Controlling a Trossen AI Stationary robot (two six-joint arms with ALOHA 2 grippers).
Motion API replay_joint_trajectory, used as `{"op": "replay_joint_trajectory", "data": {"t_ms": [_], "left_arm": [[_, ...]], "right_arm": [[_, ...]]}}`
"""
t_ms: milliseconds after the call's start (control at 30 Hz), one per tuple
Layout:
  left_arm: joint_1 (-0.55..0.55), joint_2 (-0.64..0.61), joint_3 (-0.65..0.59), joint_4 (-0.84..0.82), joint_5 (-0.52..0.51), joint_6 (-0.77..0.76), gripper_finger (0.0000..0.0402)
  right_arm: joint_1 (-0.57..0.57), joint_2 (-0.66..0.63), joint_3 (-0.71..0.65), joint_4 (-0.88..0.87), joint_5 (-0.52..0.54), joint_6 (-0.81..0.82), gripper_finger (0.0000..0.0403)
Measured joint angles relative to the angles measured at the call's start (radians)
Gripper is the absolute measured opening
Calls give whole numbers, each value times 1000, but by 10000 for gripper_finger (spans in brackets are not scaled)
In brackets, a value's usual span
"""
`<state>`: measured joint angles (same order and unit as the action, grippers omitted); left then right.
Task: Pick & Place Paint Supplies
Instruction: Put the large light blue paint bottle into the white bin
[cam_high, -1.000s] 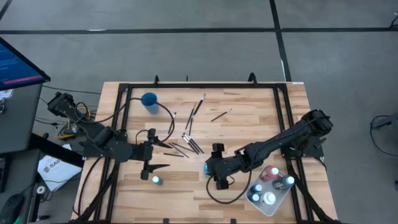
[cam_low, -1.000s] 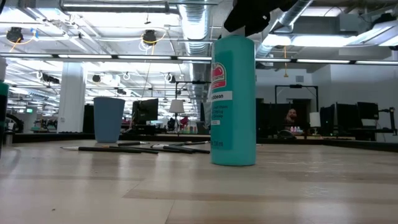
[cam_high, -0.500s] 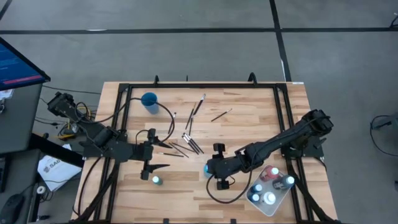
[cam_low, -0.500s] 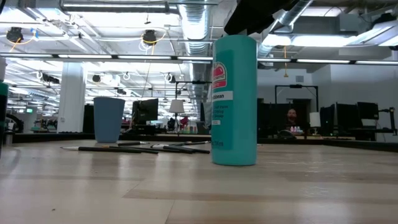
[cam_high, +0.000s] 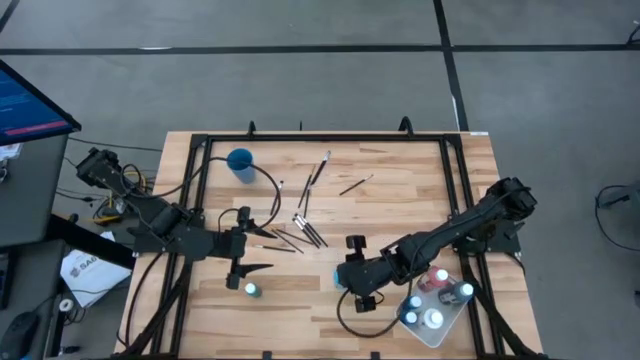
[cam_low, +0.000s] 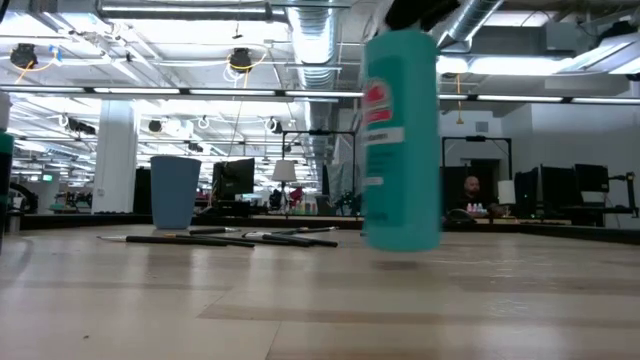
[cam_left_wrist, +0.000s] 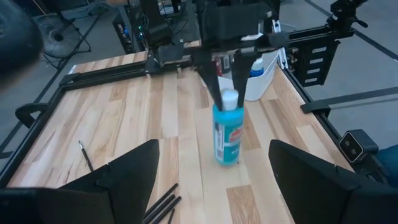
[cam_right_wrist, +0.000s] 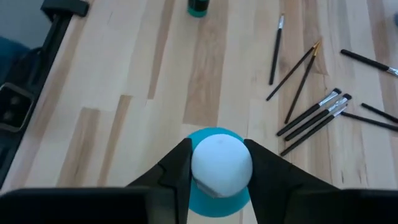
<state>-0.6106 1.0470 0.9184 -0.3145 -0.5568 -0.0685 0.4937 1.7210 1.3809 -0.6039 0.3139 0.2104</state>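
A teal paint bottle (cam_low: 402, 140) with a white cap hangs just above the wood table, with my right gripper (cam_right_wrist: 221, 158) shut on it near the table's middle. A second small teal bottle (cam_high: 252, 290) stands on its base by the near left. My left gripper (cam_high: 262, 250) waits open beside it, touching nothing. Thin dark-handled brushes (cam_high: 300, 228) lie flat in a loose heap at the centre, and more brushes (cam_high: 320, 170) lie farther back. My right gripper pinches the bottle's round white cap (cam_right_wrist: 221, 163) between its two fingers (cam_right_wrist: 177, 169), one on each side. The fingers slant down at it from above and from the table's right. The bottle hangs nearly upright below them, its base (cam_low: 402, 243) just clear of the table.
A white tray (cam_high: 445, 330) at the near right corner holds several small bottles. A blue cup (cam_high: 240, 160) stands at the far left. A black frame (cam_high: 330, 137) rims the table. Bare wood lies between the held bottle and the tray.
My right gripper has taken hold of the teal bottle, which stood on the table, and has raised it just clear. It has carried the bottle a little toward the table's right and near edge. The left arm has kept still.
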Motion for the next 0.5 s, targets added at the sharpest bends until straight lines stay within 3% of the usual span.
{"op": "replay_joint_trajectory", "data": {"t_ms": [233,500], "left_arm": [[0,0,0,0,0,0,298],[0,0,0,0,0,1,298]], "right_arm": [[49,-11,72,-159,0,83,129],[134,-134,74,-256,32,226,113]]}}
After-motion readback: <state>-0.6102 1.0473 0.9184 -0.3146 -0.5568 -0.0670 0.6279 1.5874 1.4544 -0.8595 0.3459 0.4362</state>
